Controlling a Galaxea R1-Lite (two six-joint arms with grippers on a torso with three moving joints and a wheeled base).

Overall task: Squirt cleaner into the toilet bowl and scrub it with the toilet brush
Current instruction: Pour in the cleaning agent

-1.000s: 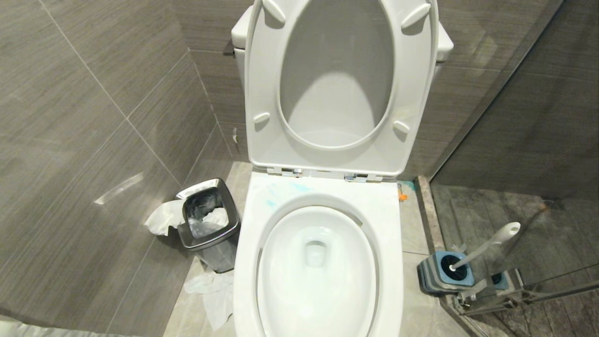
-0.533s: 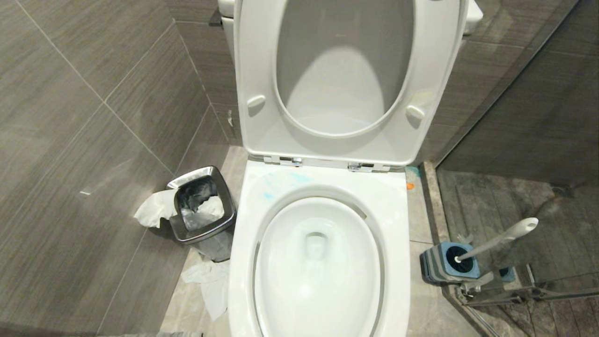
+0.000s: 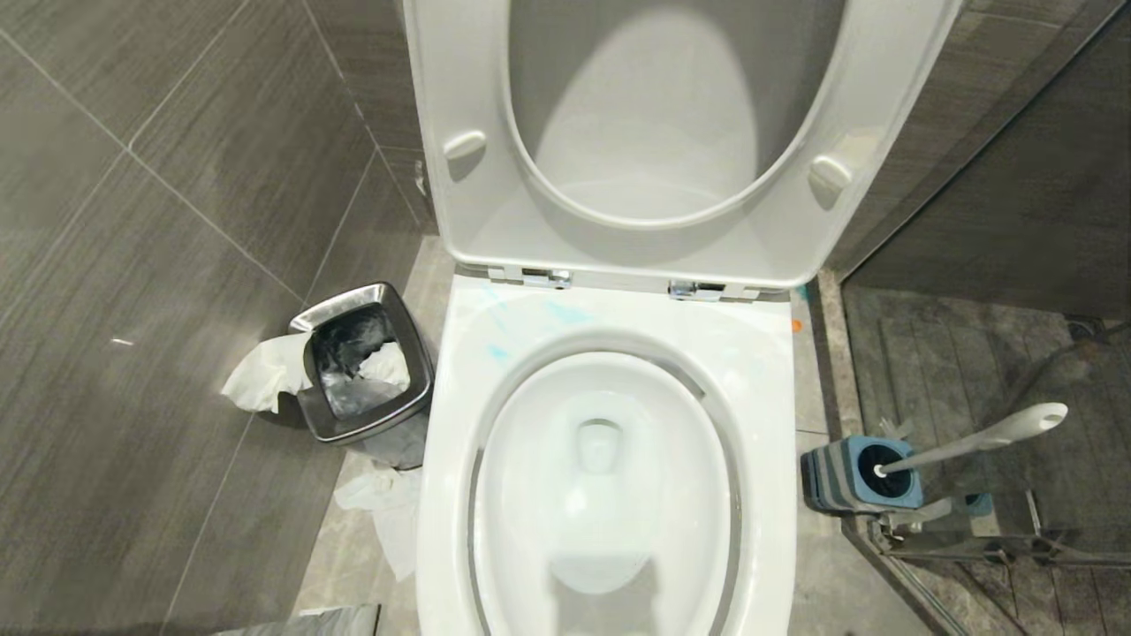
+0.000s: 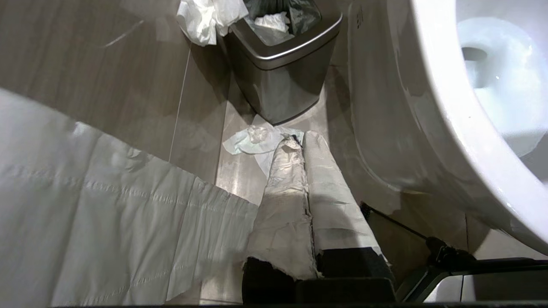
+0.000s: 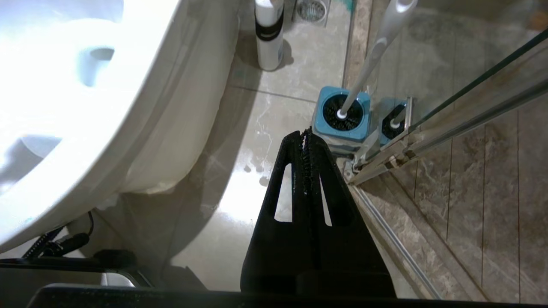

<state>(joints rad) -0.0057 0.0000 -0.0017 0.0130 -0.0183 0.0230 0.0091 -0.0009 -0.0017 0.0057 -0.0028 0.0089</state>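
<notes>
Grey-tiled walls and floor had slid outward in the head view over the last second as the camera dipped nearer the toilet bowl (image 3: 610,495), nothing on the floor itself moving. Both arms hung low, left gripper (image 4: 299,141) and right gripper (image 5: 305,134) pinched together and empty. Faint turquoise cleaner (image 3: 530,322) smeared the rim's back left corner, and the toilet brush (image 3: 972,440) stood untouched in its holder (image 3: 848,481) by the bowl's right edge, so scrubbing probably hadn't begun.

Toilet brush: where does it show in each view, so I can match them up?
Head view: toilet brush at lower right, head in the blue holder.
Left wrist view: not in it.
Right wrist view: toilet brush beyond the shut right gripper.
Shared landmark: toilet bowl.
</notes>
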